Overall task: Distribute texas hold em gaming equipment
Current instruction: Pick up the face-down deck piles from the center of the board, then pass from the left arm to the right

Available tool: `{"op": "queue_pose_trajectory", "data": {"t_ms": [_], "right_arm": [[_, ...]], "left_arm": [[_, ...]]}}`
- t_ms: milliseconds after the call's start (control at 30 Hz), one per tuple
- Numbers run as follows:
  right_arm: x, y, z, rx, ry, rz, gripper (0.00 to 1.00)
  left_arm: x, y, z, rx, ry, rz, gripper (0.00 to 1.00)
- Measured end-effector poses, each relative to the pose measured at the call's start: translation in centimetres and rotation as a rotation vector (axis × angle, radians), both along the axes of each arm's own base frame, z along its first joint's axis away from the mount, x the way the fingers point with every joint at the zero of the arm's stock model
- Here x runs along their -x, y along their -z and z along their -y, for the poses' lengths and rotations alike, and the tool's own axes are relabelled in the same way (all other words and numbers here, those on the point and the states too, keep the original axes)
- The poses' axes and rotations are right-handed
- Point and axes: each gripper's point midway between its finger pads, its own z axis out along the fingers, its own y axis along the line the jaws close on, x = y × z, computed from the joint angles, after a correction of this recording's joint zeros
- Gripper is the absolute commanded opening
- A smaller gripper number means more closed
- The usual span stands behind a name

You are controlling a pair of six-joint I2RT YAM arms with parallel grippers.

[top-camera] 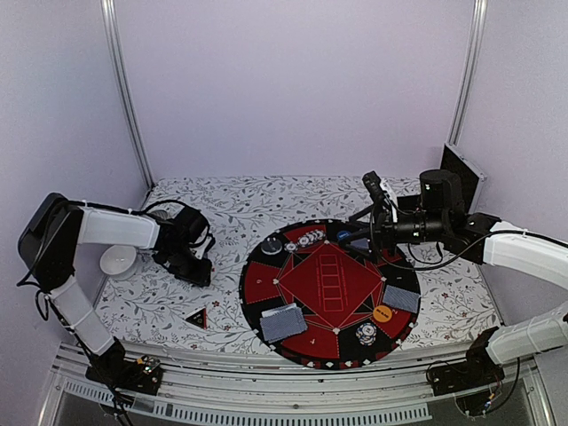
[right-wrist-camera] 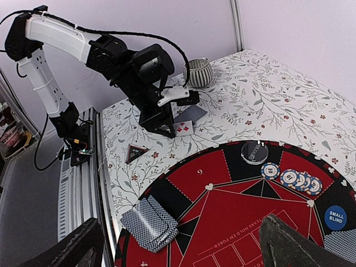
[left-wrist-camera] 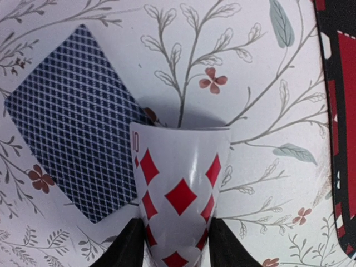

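Your left gripper (left-wrist-camera: 179, 245) is pinching a ten of diamonds (left-wrist-camera: 181, 189) between its two dark fingers (left-wrist-camera: 129, 247). The red pips are facing the wrist camera and the card is bowing across its width under the squeeze.

In that wrist view, a face-down card (left-wrist-camera: 72, 122) with a blue lattice back is lying flat on the flowered tablecloth (left-wrist-camera: 261, 83), up and to the left of the held card. One of its corners is disappearing behind the ten, so you cannot tell whether the two are touching. Its long axis is running diagonally, from upper left to lower right.

The round red-and-black mat (left-wrist-camera: 339, 111) is showing along the right edge of the view. That means the playing area is lying to the right of this gripper, across a stretch of cloth.

From above, the left arm is working off the mat's left side, with the black-red triangle (top-camera: 196, 317) sitting closer to the arm bases. A card pile (top-camera: 284, 321) and a row of chips (right-wrist-camera: 292, 177) are resting on the mat. Your right gripper (right-wrist-camera: 181, 233) is hanging over the mat's far side with its fingers spread wide, gripping nothing.

The left arm is the one carrying a card, so dealing it onto the mat is likely calling for a move to the right.
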Motion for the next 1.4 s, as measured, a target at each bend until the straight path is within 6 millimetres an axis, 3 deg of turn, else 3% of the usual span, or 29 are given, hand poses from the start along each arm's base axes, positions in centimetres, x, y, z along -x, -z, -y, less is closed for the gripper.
{"op": "queue_pose_trajectory", "data": {"t_ms": [133,233,333,500,633,767,867,967,1133,1267,1400], "right_arm": [[0.0,0.0,0.0,-0.007,0.007,-0.022,0.99],[0.1,0.0,-0.1,-0.019,0.006,-0.056,0.99],[0.0,-0.5,-0.6,-0.045,0.002,-0.102,1.0],[-1.1,-2.6,-2.3,-0.134,-0.012,-0.217,0.83],[-1.0,-1.9,-4.6,-0.155,-0.058,-0.348,0.78],[1.1,-0.3,-7.5,-0.128,-0.156,-0.459,0.73],[2.9,-0.5,-9.5,-0.121,-0.25,-0.492,0.7],[4.2,-1.5,-11.0,-0.131,-0.327,-0.482,0.63],[4.8,-2.4,-12.3,-0.151,-0.394,-0.466,0.4],[4.5,-1.1,-13.1,-0.136,-0.403,-0.508,0.05],[4.4,-0.1,-13.2,-0.12,-0.4,-0.542,0.02]], "left_arm": [[0.6,-0.6,0.5,0.015,0.019,-0.004,0.41],[1.3,-2.9,2.5,0.032,0.108,0.059,0.4],[2.7,-6.8,6.6,0.058,0.278,0.185,0.39],[7.0,-14.6,13.7,0.163,0.583,0.481,0.4],[8.4,-20.3,15.5,0.199,0.657,0.734,0.4],[9.3,-23.8,16.8,0.165,0.699,0.925,0.4],[9.8,-24.0,17.8,0.094,0.741,0.99,0.4],[9.6,-22.8,18.2,0.008,0.769,0.999,0.4],[9.5,-21.3,18.6,-0.075,0.803,0.994,0.4],[9.5,-21.8,18.6,-0.089,0.802,1.009,0.41],[9.6,-21.7,18.5,-0.097,0.81,1.006,0.41]]}}
